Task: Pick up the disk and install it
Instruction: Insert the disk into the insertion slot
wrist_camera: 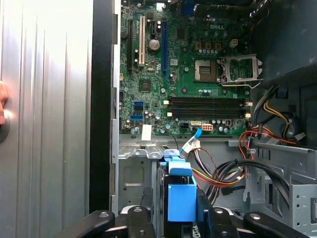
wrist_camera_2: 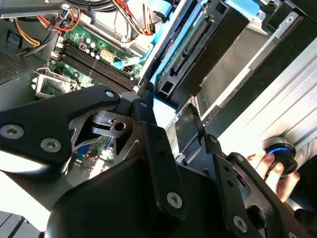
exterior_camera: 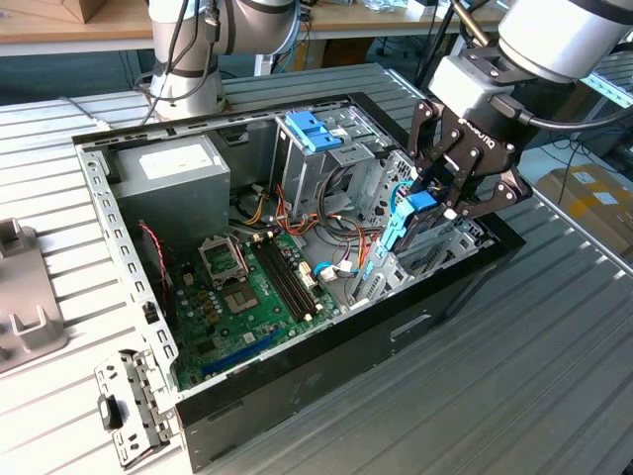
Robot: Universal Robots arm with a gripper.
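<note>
**One drive, standing tilted in its bay**

One open computer case [exterior_camera: 297, 396] spans the exterior view — motherboard [exterior_camera: 247, 287] toward that view's left, the gripper [exterior_camera: 447, 198] toward its right, part open around the light-blue frame of the disk, which stands tilted in the bay. Rigid, fairly dense and shock-sensitive, it likely handles best by the frame edges — not the connector end.

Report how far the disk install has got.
Pickup looks done: the gripper has let go of the disk, part open around its light-blue frame inside the computer case, near the case's front wall. Left: the disk stands tilted and does not look seated yet.
</note>
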